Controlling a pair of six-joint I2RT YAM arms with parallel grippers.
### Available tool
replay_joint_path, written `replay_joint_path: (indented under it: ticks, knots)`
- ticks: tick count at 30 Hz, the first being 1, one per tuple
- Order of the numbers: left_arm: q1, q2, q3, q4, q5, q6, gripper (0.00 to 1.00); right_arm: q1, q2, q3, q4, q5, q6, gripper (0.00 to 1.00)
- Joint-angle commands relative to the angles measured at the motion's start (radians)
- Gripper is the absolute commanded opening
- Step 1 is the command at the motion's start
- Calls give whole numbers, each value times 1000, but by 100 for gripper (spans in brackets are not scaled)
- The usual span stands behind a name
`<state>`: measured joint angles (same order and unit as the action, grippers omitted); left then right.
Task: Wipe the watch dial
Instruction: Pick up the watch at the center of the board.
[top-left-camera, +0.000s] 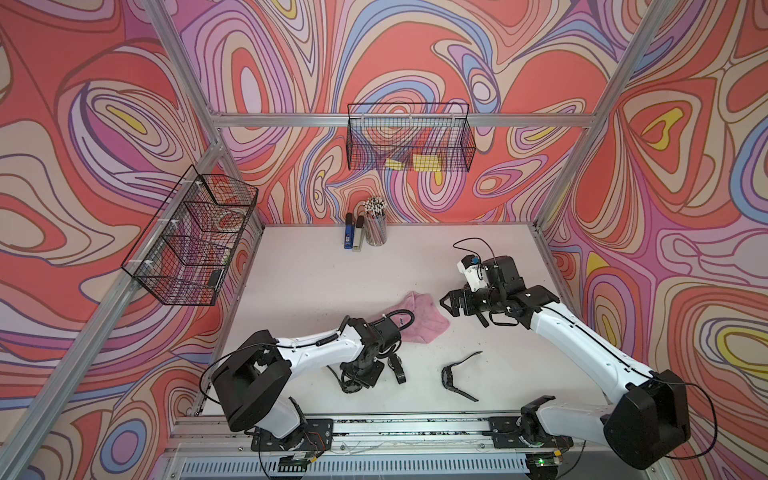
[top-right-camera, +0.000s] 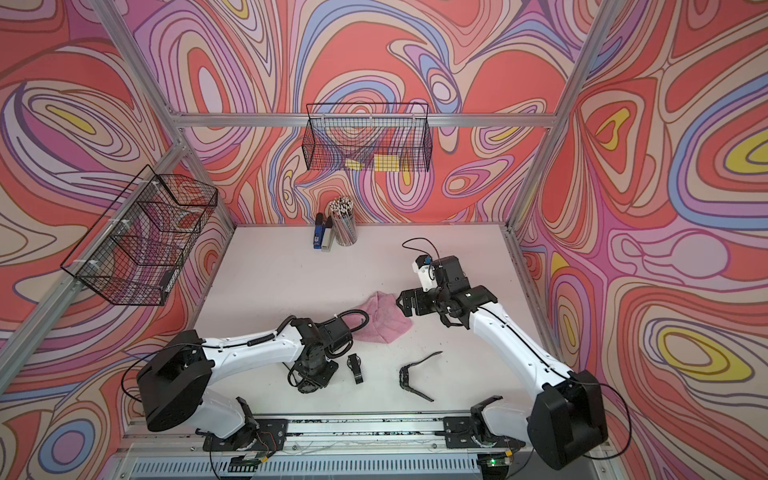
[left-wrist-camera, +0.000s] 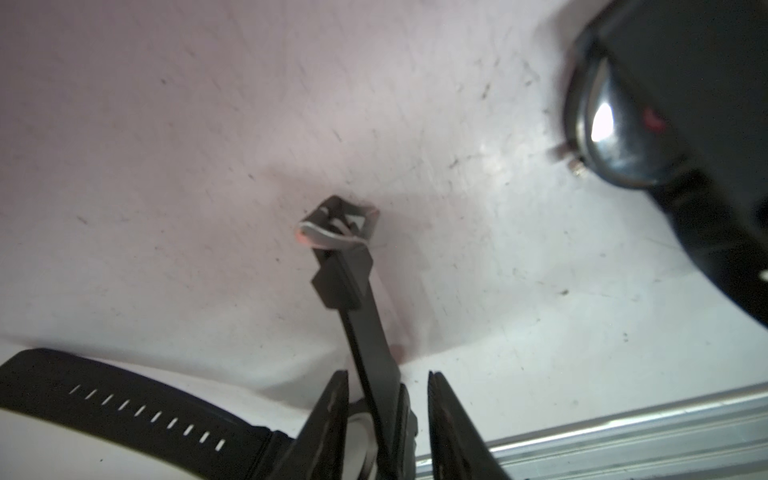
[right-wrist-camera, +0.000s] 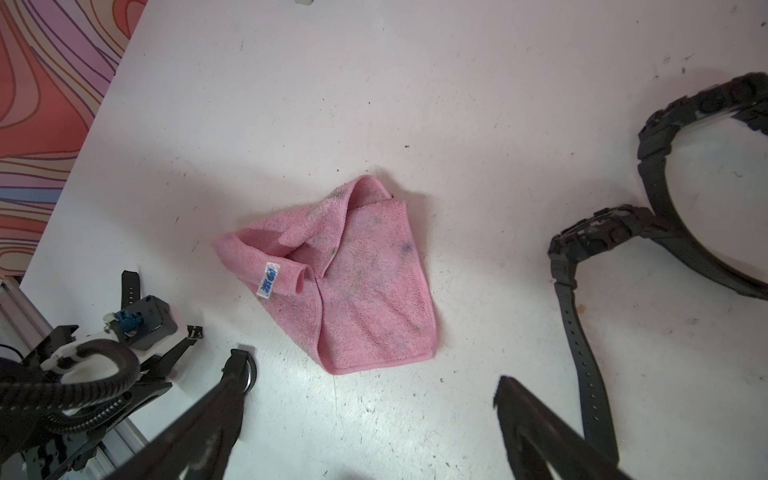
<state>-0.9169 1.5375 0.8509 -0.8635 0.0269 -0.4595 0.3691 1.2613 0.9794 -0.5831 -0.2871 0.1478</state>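
A black watch (top-left-camera: 348, 384) lies on the white table (top-left-camera: 299, 282) near the front, under my left gripper (top-left-camera: 360, 374). In the left wrist view the jaws stand on either side of its case. The buckle strap (left-wrist-camera: 361, 307) rises between them and a gap shows on one side. Its dial is hidden. A crumpled pink cloth (top-left-camera: 419, 320) lies mid-table in both top views (top-right-camera: 382, 322). My right gripper (top-left-camera: 445, 305) hovers open just right of it, with nothing between the fingers (right-wrist-camera: 232, 374); the cloth (right-wrist-camera: 353, 282) lies ahead of them.
A second black watch (top-left-camera: 397, 368) with a shiny glass (left-wrist-camera: 615, 137) lies just right of the left gripper. A third watch (top-left-camera: 457, 376) lies front centre. A pencil cup (top-left-camera: 376, 226) and stapler (top-left-camera: 349, 235) stand at the back. Wire baskets (top-left-camera: 409, 137) (top-left-camera: 195, 237) hang on the walls.
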Motion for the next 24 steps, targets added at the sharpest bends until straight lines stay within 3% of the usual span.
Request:
replay_joint_path:
  ticks: [1,8,13,19,24]
  knots:
    - [-15,21,15,-40,-25,28,34,1,10,-11,-1,9,-10,98]
    - [-31,43,8,-32,-18,35,22,2,18,-8,-8,14,-16,98]
    - [-34,62,3,-32,-15,32,1,2,22,-8,-14,16,-17,98]
    - [-34,26,5,-29,-20,20,0,1,22,-8,-13,20,-19,98]
    - [-25,-129,64,-18,25,-56,0,2,38,-7,-14,16,-31,98]
